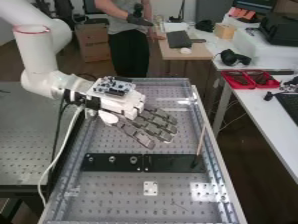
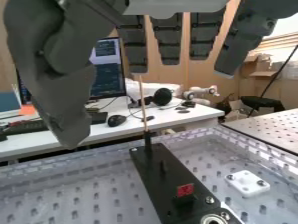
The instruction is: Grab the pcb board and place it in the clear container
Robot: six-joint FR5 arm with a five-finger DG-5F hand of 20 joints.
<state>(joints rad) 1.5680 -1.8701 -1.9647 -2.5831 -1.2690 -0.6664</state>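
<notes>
White desk stands beside the right edge of a perforated metal bench in the high view, with red plastic trays on it. A long black rectangular plate lies across the bench, between the middle and the near edge, one end close to the left edge and the other close to the right. A thin wooden stick stands at the plate's right end, tilted slightly. Between the plate and the bench's near edge lies a small white square block with holes in it.

The dark grey robot hand is above the middle of the bench, beyond the black plate, its fingers straight, a little apart, and clasping nothing. In the wrist view, a small red rectangular piece sits on the black plate, between the stick and a round metal ring. I cannot tell whether that red piece is the pcb board.
</notes>
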